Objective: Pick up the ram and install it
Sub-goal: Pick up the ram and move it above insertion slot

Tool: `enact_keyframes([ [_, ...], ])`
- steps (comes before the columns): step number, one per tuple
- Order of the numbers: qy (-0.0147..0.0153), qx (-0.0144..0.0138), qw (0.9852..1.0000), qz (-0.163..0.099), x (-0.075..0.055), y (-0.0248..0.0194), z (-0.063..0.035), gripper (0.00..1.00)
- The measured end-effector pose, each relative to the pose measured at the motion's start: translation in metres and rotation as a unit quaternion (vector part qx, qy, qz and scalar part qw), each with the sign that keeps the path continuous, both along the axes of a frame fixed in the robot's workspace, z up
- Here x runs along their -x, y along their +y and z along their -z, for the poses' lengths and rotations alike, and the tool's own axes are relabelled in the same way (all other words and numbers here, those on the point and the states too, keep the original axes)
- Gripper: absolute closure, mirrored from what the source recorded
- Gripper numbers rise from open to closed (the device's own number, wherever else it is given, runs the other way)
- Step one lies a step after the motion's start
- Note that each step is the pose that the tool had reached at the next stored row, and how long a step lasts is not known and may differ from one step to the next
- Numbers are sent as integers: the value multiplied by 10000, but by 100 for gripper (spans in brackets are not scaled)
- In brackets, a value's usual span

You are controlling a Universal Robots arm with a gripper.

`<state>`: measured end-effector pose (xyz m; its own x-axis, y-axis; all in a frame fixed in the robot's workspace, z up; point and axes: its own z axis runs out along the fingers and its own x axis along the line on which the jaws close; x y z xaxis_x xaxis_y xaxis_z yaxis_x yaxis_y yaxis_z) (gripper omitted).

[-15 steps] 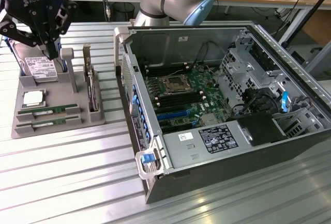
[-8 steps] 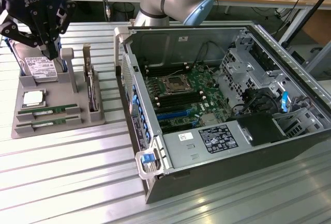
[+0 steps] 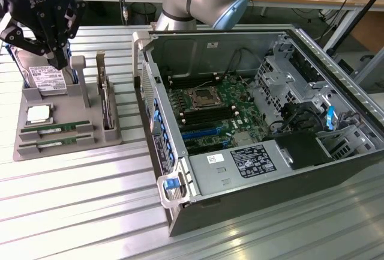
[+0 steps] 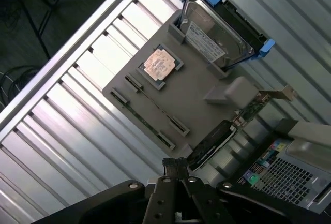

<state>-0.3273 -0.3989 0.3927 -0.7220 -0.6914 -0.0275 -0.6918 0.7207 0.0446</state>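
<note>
Gripper (image 3: 60, 62) hangs high over the front of the grey tray (image 3: 72, 116), near the ram sticks; as far as we can see in the wrist view, the fingers (image 4: 168, 169) are pinched together with nothing between them.

We count five things in the tray:
- The hard drive stands on edge in the rear slot.
- The CPU (image 3: 37, 114) lies flat in its square pocket.
- The card (image 3: 107, 107) stands upright in the slot on the side nearest the case (image 3: 270, 194).
- The ram (image 3: 51, 129) lies in a long groove along the front.
- A twin stick (image 3: 54, 143) lies in the groove just beside it, parallel to the ram.

Neither stick is touched by the gripper.

The case sits lid-off to the exterior view's right of the tray; inside we see the motherboard (image 3: 210, 110) on the floor and the power supply (image 3: 240, 164) along the near wall.

Wrist view shows the same tray (image 4: 191, 89) under the gripper (image 4: 177, 168), with the hard drive (image 4: 212, 32), CPU (image 4: 159, 64), ram (image 4: 155, 107) and card (image 4: 207, 149).
</note>
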Motion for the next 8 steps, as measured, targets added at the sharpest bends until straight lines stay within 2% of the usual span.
enact_keyframes([
  [4, 0, 0, 9997, -224, 0, 0, 0, 89],
  [8, 0, 0, 9988, -496, 0, 0, 0, 89],
])
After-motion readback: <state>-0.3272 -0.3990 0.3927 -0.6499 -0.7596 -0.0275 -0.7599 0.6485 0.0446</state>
